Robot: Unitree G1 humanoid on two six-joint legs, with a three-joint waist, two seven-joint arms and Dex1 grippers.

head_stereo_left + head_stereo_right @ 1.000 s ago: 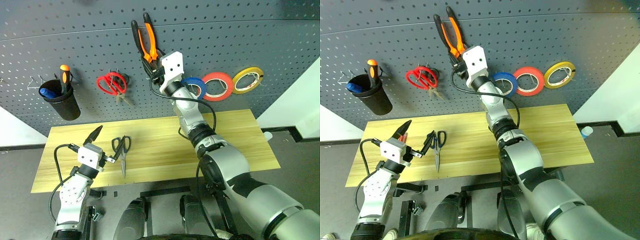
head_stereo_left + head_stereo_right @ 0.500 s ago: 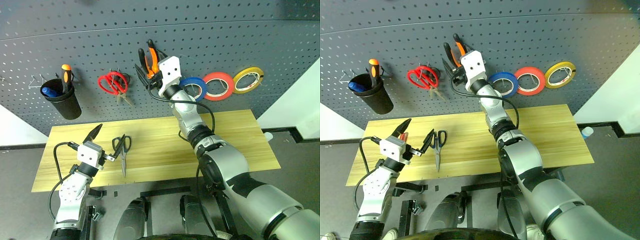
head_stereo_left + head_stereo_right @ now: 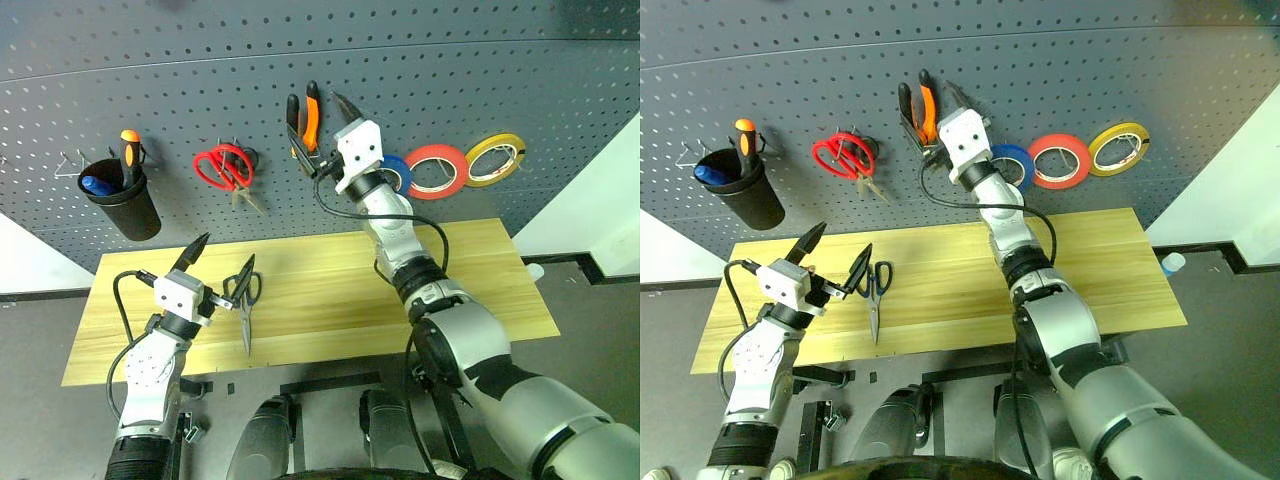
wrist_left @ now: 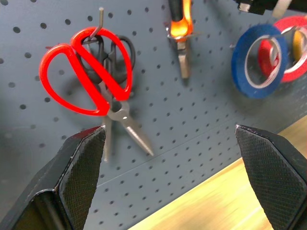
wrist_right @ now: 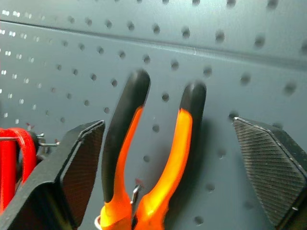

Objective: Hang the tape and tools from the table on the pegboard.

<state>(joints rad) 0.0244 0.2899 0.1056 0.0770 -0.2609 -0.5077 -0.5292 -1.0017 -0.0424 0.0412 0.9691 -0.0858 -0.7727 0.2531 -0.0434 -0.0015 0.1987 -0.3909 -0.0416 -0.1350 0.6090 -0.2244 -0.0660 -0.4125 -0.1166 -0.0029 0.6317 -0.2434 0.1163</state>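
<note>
Where it hangs at the pegboard's (image 3: 450, 70) nine o'clock, the black cup (image 3: 125, 208) holds an orange-handled tool (image 3: 130, 155); both the left gripper (image 3: 222, 266) and the right gripper (image 3: 322, 135) stand spread, empty.

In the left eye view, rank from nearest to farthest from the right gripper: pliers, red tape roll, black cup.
1. The pliers, hanging on the pegboard just left of the right gripper.
2. The red tape roll, hung to its right, past the blue roll.
3. The black cup, far left on the pegboard.
</note>
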